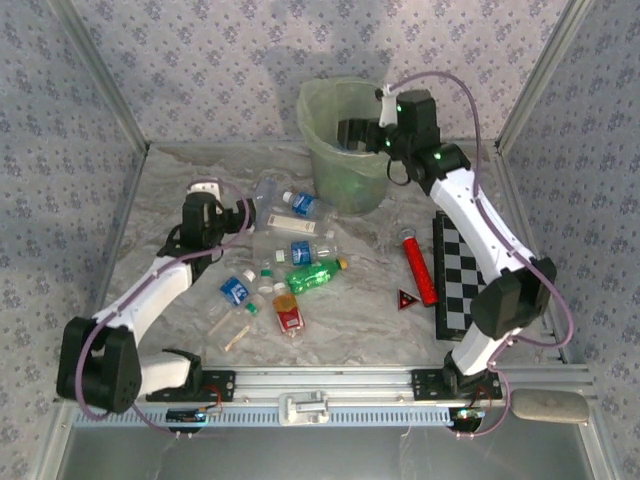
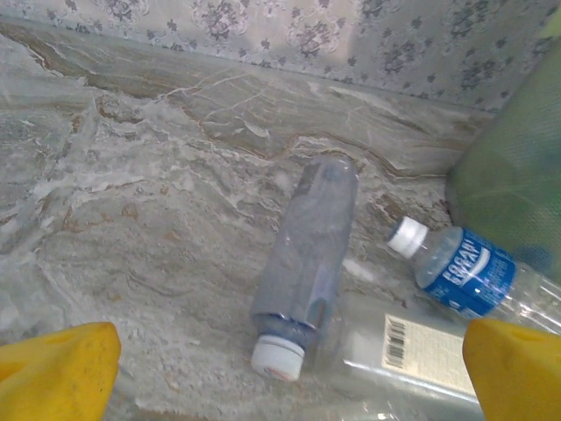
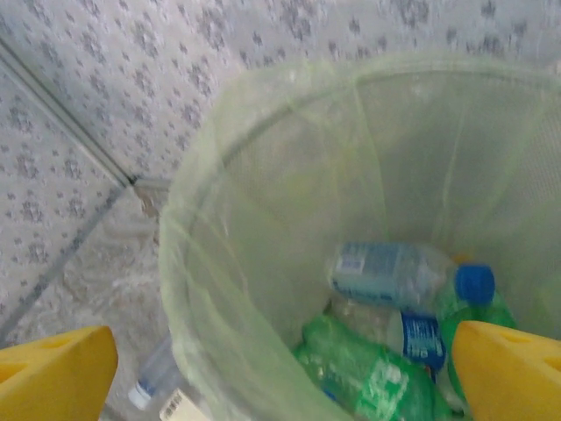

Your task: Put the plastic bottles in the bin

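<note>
The pale green bin stands at the back of the table. My right gripper hangs open over its mouth. In the right wrist view the yellow fingertips are wide apart above the bin, where a pale blue-labelled bottle and green bottles lie. Several plastic bottles are scattered mid-table. My left gripper is open, just left of them. Between its fingers in the left wrist view lies a clear white-capped bottle, with a blue-labelled bottle and a barcode-labelled one to its right.
A red tube, a small red triangle and a checkered board lie right of the bottles. Patterned walls close in the back and both sides. A metal rail runs along the near edge.
</note>
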Available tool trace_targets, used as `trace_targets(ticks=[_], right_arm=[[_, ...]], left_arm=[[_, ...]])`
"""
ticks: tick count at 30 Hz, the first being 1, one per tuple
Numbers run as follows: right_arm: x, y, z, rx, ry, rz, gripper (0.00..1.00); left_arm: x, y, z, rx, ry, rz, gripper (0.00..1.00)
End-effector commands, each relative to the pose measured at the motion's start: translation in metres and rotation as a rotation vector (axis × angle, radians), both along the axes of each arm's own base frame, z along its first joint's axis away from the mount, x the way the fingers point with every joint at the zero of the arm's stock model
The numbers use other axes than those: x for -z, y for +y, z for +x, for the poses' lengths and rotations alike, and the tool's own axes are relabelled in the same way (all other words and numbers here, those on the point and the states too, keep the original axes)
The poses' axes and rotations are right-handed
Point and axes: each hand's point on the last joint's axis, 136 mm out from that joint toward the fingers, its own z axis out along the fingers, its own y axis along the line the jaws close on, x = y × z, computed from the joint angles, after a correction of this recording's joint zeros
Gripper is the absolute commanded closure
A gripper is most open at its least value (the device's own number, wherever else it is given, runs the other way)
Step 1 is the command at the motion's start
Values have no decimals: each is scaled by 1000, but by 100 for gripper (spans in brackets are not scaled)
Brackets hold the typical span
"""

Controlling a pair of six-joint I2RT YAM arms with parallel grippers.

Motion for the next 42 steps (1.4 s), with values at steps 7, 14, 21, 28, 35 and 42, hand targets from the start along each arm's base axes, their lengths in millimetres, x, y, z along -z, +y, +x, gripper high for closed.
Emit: trace_targets(ticks=[7,14,21,28,35,42], right_arm=[[61,-21,-61,10,57,-23,0],[118,-32,-84,52,141,3,0],[148,-37,-88,92,178,8,0],[166,-40,-86,110,210,-6,0],[179,-39,-86,107,252,3,0],[181,-42,-90,115,263,-4,0]], left_arm=[[13,-20,64,131,79,-19,0],[47,-32,95,211,216,-12,1],[79,-47,111,280,353,-17,4],[110,-48,114,287,458,15,7],[130,-51,114,285,517,39,9],[142,-50,116,275,541,49,15]])
